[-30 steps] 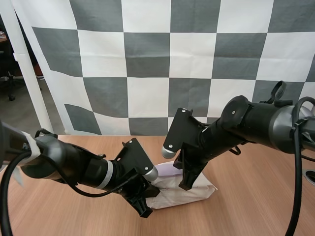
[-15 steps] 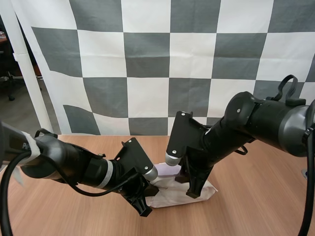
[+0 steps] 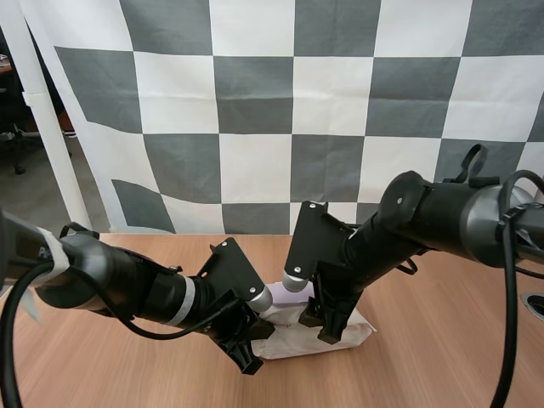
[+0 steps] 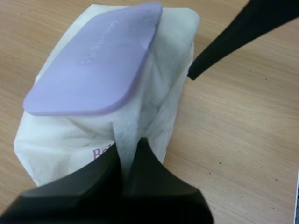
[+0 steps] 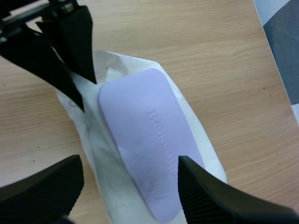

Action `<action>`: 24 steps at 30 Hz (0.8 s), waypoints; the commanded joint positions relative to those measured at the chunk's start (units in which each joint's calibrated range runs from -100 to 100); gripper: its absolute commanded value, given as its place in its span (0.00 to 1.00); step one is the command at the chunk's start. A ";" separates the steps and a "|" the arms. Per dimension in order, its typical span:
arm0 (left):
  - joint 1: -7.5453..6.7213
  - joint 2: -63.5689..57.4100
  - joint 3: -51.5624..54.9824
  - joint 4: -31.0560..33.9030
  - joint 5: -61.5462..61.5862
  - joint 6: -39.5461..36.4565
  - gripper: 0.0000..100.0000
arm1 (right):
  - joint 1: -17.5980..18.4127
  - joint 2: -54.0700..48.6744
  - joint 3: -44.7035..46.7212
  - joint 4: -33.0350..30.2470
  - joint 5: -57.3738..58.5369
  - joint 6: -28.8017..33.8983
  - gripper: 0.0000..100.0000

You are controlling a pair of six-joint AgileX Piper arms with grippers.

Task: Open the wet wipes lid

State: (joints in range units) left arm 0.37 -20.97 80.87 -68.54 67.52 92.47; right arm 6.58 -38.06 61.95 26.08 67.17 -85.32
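The pack of wet wipes (image 4: 163, 93) lies on the wooden table (image 3: 442, 340), well in from its far edge and between the two arms. My left gripper (image 4: 127, 150) is at the pack's left end. Its two black fingers are closed almost together, and they pinch the upright crimped seam of the wrapper between their tips. My right gripper (image 5: 130, 159) hangs over the other half of the pack with its fingers spread wide. One ribbed finger stands beside the pack, the other over the lid, and nothing is held between them. I cannot tell whether either tip touches the wrapper.

The pack is a soft pillow of white film, creased and slightly smudged with grey, and it narrows to the flat fin that the left gripper holds. Some purple printing shows on the film just below that fin. On top sits the lid (image 5: 140, 135), a smooth, stiff, lilac plastic plate, oblong with rounded corners, with raised lettering along its middle. It lies flat and shut against the pack and covers most of the upper face. In the left wrist view one pointed black finger of the right gripper reaches down just beside the pack's far end, over bare wood. The table is a pale brown wood grain with small dark flecks. Around the pack, only the two grippers are close to it.
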 commanded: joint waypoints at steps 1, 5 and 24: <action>0.01 0.03 -0.05 -0.06 -0.06 0.86 0.00 | -0.01 0.32 0.04 0.05 -2.84 -0.09 0.95; 0.01 0.03 -0.05 -0.06 -0.06 0.86 0.00 | -0.01 0.06 0.04 0.20 -2.18 -0.98 0.74; 0.01 0.03 -0.05 0.41 1.09 0.86 0.00 | -0.01 -0.51 0.04 5.37 -9.30 -2.29 0.00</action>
State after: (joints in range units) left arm 0.37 -20.97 80.87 -68.21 68.24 92.47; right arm 6.58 -38.64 61.95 31.42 58.76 -87.53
